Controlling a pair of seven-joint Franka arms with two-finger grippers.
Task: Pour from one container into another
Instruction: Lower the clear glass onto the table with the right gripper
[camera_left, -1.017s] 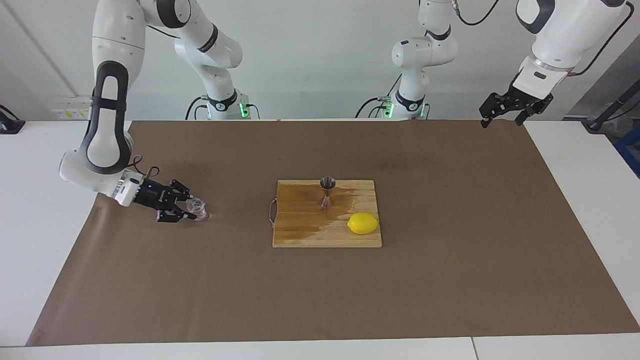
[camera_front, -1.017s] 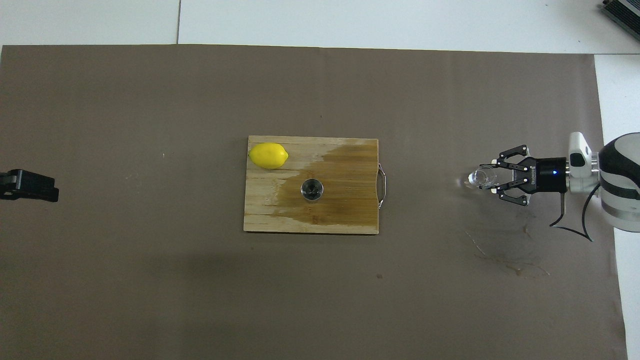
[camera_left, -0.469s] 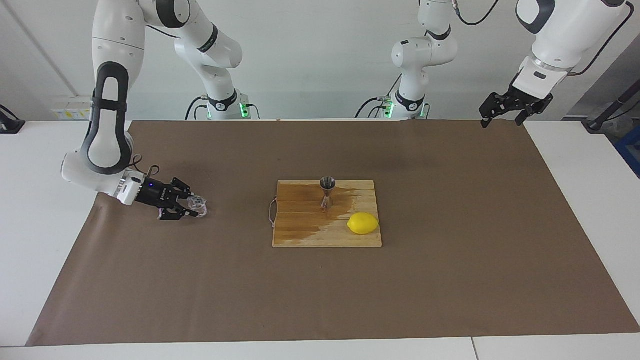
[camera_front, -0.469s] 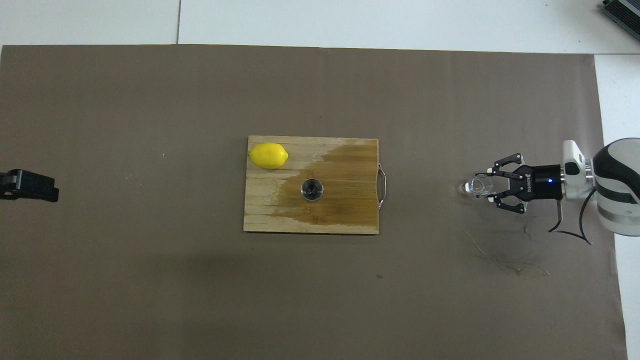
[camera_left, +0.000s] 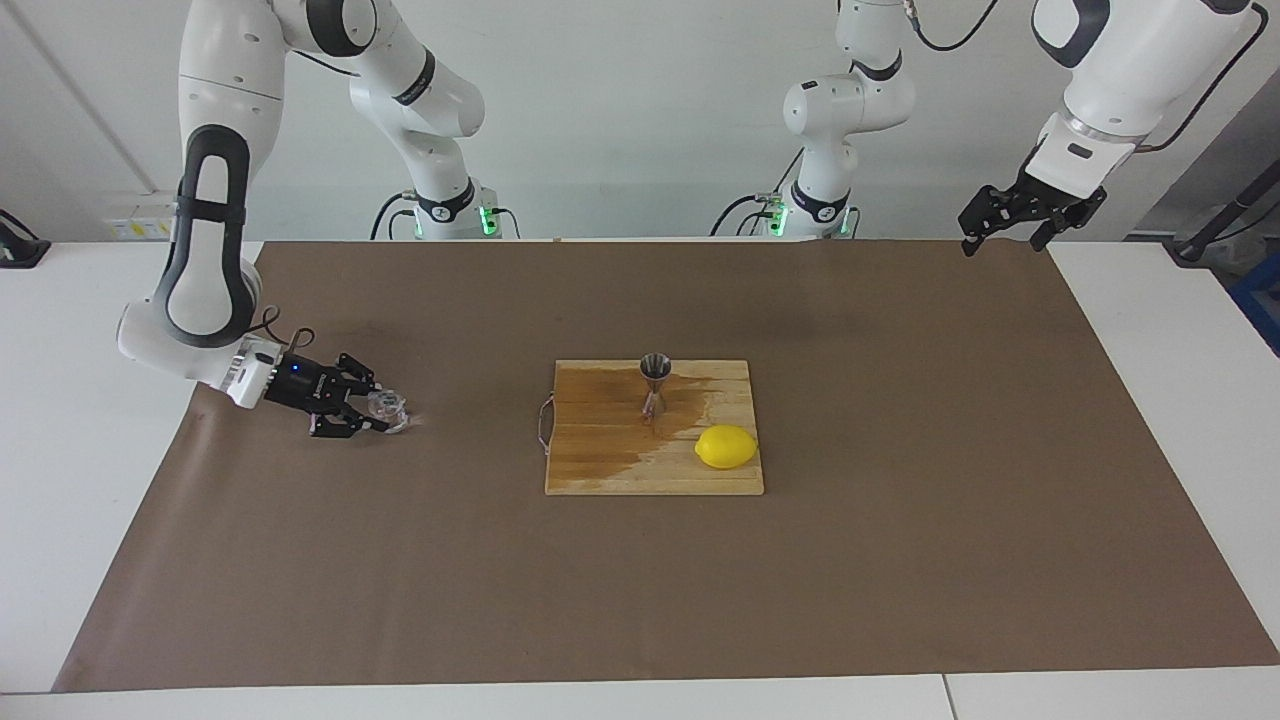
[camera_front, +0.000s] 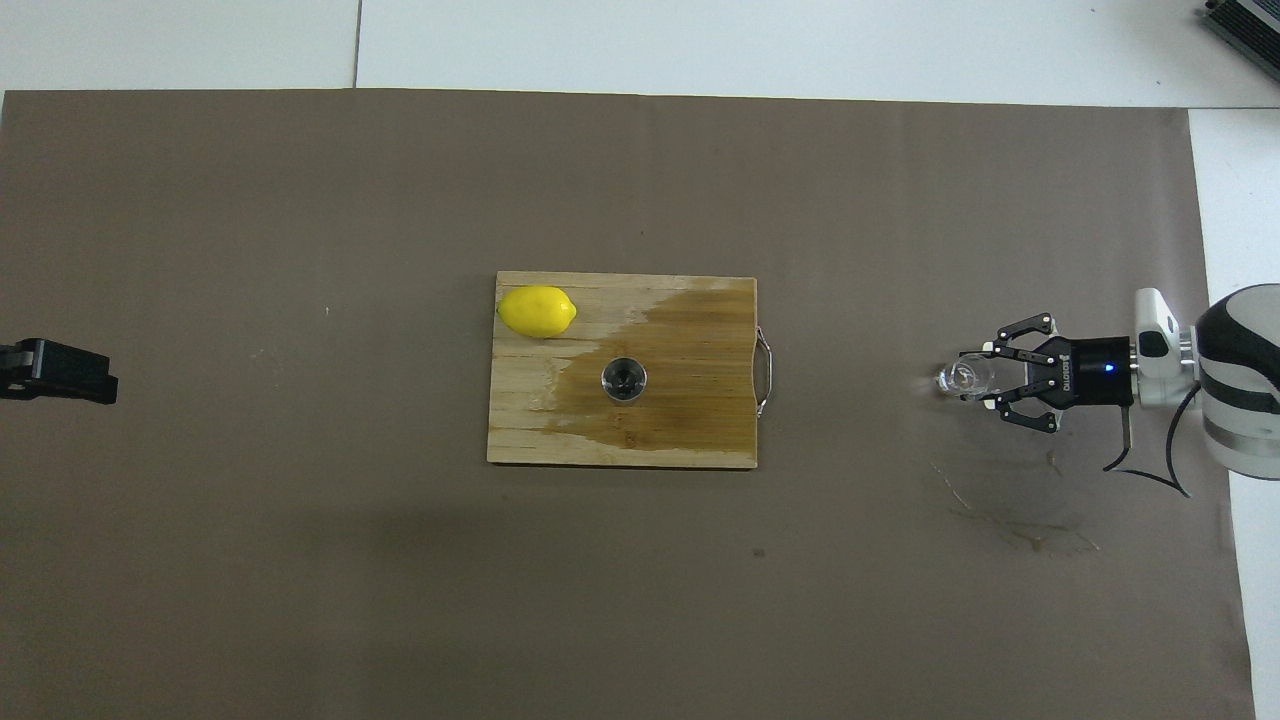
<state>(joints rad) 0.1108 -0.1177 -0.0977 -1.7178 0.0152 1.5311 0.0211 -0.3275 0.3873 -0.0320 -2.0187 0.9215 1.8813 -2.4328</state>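
Pouring task, late stage. The right gripper (camera_left: 375, 415) is closed on the clear glass cup (camera_left: 389, 408), held low over the brown paper at the right arm's end of the worktop (camera_left: 60, 420), well apart from the cutting board (camera_left: 600, 470). The steel jigger (camera_left: 655, 385) stands upright on the board's wet, darkened part, with a lemon (camera_left: 726, 447) near it. Setting the cup down and letting go remain. The left gripper (camera_left: 1005, 222) waits raised, fingers spread wide, holding nothing.
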